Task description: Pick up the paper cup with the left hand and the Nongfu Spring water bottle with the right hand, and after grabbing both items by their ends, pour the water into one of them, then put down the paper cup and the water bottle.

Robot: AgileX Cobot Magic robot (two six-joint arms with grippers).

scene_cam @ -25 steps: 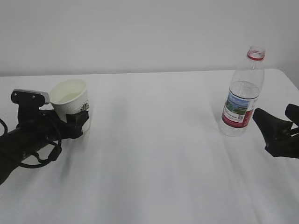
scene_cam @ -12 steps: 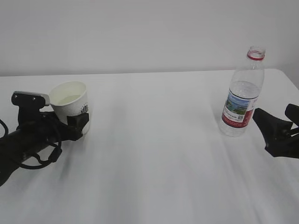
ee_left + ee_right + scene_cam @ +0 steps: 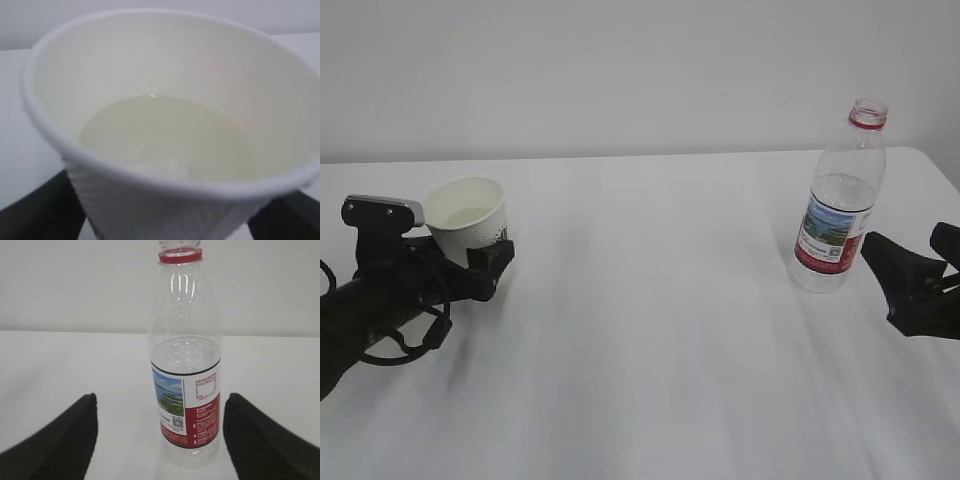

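— White tabletop (image 3: 650, 330) against a plain pale wall, that's your whole scene. What do your grippers look like?

— Start with your left hand (image 3: 470, 262), the black two-finger gripper on the thick black arm with looped cables and a silver-grey block. Its jaws stand spread on either side of the small white dotted paper cup (image 3: 470, 225). In your left wrist view the dark fingers (image 3: 45, 210) sit at the bottom corners, flanking the cup's base; whether they touch its wall, you cannot tell from these pictures.

— And the cup itself?

— Upright on the table at your far left, logo facing the middle. Look down into it and you see clear water (image 3: 165, 137) covering the bottom, well below the rim.

— Your right side?

— Your right hand (image 3: 915, 275), the black gripper at the right edge, is released, fingers wide apart and holding nothing. Your right wrist view shows the two black fingers (image 3: 55, 440) low in the corners, with the tall clear ribbed Nongfu Spring water bottle (image 3: 186, 365) standing ahead of them, centred between them but apart.

— Bottle's condition?

— Upright on the table, uncapped, red neck ring on top, landscape label with a red band. Water fills it to just above the label.
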